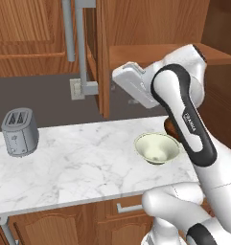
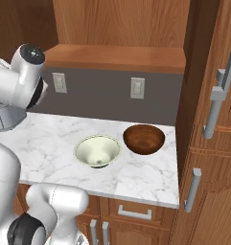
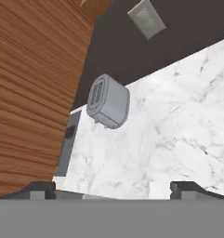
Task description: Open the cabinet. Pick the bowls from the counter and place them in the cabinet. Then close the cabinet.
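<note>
The cabinet stands open, its left door (image 1: 103, 57) swung out edge-on and its wooden shelf (image 2: 117, 57) bare. Two bowls sit side by side on the marble counter (image 2: 50, 139): a pale cream bowl (image 2: 98, 150) (image 1: 156, 147) and a dark brown bowl (image 2: 144, 139), which the forearm mostly hides in the left base view. My gripper (image 3: 113, 189) is open with nothing between its fingertips (image 3: 39, 188). The white hand (image 1: 130, 82) hovers above the counter just right of the open left door, up and left of the cream bowl, and faces down toward the toaster end.
A grey toaster (image 1: 20, 131) (image 3: 108, 101) stands at the counter's left end. Wall outlets (image 2: 137, 88) sit on the dark backsplash. The open right door (image 2: 201, 72) and tall wooden panels with bar handles (image 2: 221, 86) close off the right side. Drawers (image 2: 134, 212) run below the counter.
</note>
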Robot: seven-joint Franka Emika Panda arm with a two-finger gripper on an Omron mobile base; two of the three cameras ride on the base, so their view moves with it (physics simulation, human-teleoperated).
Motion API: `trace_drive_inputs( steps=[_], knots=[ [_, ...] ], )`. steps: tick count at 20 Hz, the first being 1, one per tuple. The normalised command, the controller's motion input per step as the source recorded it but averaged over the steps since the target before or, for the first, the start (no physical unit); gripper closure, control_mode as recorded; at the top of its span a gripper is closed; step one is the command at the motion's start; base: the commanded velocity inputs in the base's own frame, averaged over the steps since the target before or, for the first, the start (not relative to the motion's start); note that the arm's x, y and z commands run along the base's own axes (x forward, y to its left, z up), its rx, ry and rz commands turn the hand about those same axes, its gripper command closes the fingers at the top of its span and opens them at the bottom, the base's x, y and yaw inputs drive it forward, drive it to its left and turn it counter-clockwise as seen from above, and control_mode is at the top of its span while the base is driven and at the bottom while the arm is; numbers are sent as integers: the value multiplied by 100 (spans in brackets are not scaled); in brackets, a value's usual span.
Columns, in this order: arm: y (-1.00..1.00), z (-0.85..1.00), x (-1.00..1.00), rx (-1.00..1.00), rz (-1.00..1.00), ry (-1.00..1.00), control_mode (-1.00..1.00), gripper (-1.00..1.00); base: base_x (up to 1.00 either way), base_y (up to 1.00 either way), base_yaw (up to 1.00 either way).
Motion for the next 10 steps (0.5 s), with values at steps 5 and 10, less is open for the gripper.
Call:
trace_drive_inputs(
  steps=[5, 10],
  knots=[
    [-67, -1, -20, -12, -2, -39, -100, -100, 0, 0, 0],
    [-87, -3, -10, -3, -2, -3, -100, -100, 0, 0, 0]
  ],
)
